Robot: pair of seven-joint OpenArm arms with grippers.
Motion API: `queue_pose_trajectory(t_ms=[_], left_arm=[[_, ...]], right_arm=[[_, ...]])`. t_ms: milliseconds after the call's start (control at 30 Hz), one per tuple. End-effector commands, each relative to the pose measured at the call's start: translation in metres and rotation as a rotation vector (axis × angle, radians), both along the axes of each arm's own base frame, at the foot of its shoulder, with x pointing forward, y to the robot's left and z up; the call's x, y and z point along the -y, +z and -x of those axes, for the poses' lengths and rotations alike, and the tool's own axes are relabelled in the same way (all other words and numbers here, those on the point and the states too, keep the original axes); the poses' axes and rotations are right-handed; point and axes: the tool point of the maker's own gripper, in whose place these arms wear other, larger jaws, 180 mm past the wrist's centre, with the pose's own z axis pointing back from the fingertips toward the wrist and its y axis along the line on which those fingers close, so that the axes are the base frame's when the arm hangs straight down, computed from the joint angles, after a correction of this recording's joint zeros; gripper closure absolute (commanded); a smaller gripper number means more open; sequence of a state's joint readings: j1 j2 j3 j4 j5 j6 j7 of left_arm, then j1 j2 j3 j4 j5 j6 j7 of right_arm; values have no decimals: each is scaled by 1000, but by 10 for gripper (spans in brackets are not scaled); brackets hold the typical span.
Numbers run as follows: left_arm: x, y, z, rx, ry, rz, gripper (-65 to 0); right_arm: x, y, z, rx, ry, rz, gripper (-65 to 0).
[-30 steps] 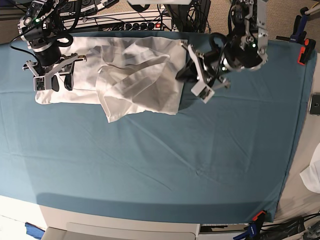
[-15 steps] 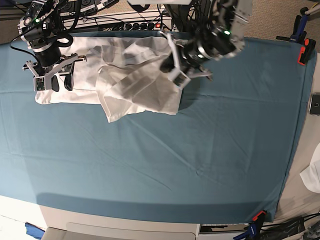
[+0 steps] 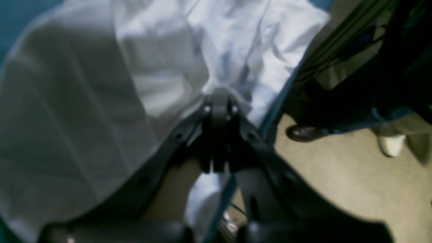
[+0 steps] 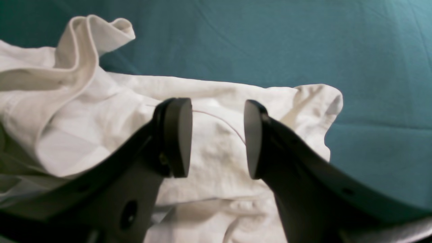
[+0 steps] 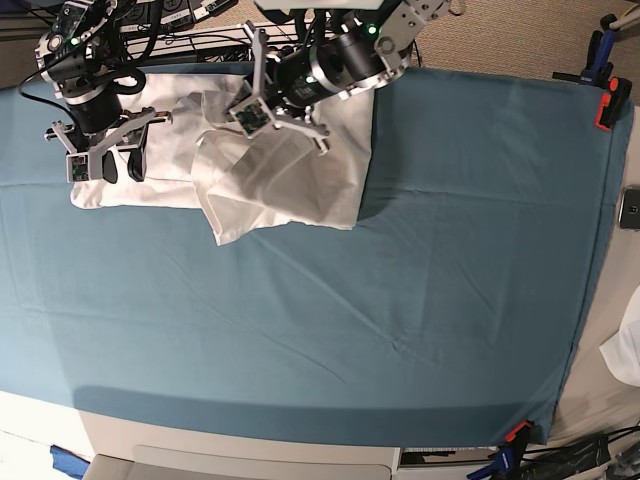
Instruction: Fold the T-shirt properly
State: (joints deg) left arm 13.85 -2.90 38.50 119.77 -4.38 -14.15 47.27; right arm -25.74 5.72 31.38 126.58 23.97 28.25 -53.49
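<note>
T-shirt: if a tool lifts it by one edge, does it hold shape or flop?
Likely flops: the T-shirt lies in soft creases and a curled-up edge. Probably light, thin cloth, so it should drag and bunch on the teal cover instead of sliding flat.

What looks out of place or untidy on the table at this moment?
The T-shirt is not flat: it lies bunched at the far edge of the teal table cover, with one layer flopped diagonally across the rest and wrinkled folds. At the right border, a separate white cloth lies off the cover.
</note>
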Motion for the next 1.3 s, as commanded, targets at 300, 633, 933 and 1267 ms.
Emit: queue_pose_trajectory(t_ms=[300,633,933,1267], left_arm=[[-113,-26,-59,73,375,-305,0],[-104,-57,-26,-52,358,-280,0],[-95,-108,-27,-119,336,-370,0],[-67,-75,-19,-130,262,-268,0]], right_arm=[[0,11,-5,48,9,5,-255],[-1,13,-6,56,10,5,-255],[-1,13,-6,56,10,5,-255],[-1,13,-6,56,10,5,-255]])
